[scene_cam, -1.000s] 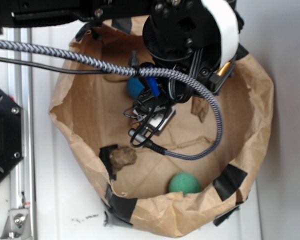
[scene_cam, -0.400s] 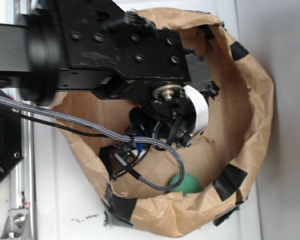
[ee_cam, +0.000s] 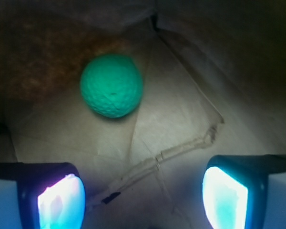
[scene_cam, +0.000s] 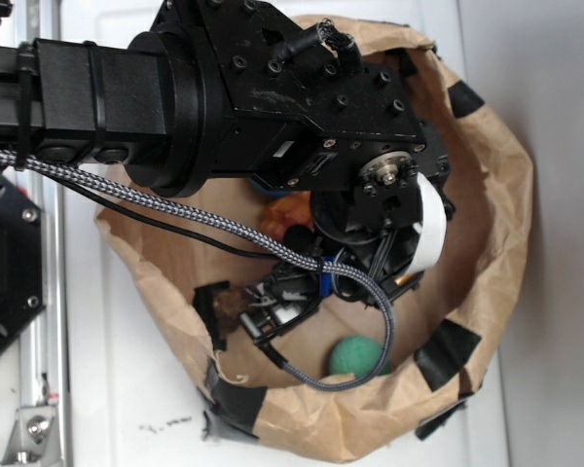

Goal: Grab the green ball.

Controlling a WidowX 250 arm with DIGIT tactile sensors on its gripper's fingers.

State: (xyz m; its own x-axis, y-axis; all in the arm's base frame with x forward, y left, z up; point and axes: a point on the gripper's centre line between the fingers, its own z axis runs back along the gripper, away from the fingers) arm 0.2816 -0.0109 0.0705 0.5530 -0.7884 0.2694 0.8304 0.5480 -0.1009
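White surface (scene_cam: pixel 127 409) surrounds my crumpled brown paper bag (scene_cam: pixel 506 195), its black-taped rim rolled down and the mouth wide. Inside, the small dimpled emerald-green ball (ee_cam: pixel 112 86) lies on the creased bag floor near the wall, bare paper around it. My gripper (ee_cam: pixel 143 191) hangs short of it, fingers (ee_cam: pixel 226 191) spread apart, holding nothing.
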